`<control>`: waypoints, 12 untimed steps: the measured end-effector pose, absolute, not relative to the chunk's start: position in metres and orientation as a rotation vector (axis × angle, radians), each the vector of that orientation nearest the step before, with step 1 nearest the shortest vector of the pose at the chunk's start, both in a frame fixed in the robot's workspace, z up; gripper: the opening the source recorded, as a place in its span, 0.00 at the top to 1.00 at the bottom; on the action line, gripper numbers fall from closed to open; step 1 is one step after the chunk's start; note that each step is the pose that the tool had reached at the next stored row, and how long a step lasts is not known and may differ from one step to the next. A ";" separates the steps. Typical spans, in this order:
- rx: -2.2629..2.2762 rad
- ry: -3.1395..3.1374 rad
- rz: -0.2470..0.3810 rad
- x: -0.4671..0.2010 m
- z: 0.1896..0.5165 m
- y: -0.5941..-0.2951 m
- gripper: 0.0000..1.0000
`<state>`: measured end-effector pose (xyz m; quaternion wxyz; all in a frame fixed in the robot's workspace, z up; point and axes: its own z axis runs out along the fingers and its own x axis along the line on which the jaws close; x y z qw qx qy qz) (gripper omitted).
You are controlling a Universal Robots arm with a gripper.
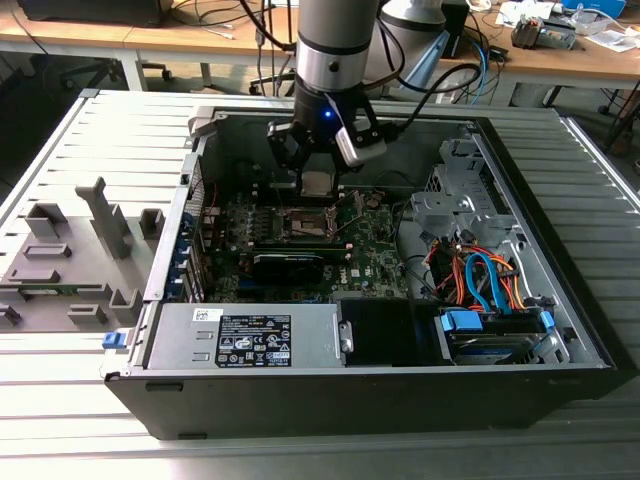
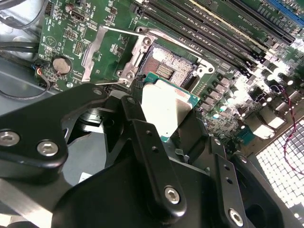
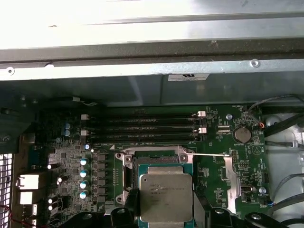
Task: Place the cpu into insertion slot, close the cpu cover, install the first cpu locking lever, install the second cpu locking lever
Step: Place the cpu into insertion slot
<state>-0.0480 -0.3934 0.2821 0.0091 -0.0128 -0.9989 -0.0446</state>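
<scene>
Below the end effector point(image 2: 164, 124) clamped on the chip point(image 2: 166, 107), the socket point(image 2: 166, 69) lies open; a tilted landing could damage it.

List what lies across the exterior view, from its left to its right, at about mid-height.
From the exterior view's left: grey fixture blocks → gripper shut on the cpu → orange and blue cables.

A ribbed grey metal tabletop point(image 1: 60, 420) spans the lower frame; light wooden desks point(image 1: 100, 38) strewn with cables point(image 1: 215, 15) run along the top edge.
</scene>
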 end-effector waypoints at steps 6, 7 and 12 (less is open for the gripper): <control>-0.040 -3.120 -0.139 -0.049 0.282 -0.394 0.46; -0.040 -3.120 -0.139 -0.049 0.282 -0.394 0.46; -0.040 -3.120 -0.139 -0.050 0.281 -0.395 0.46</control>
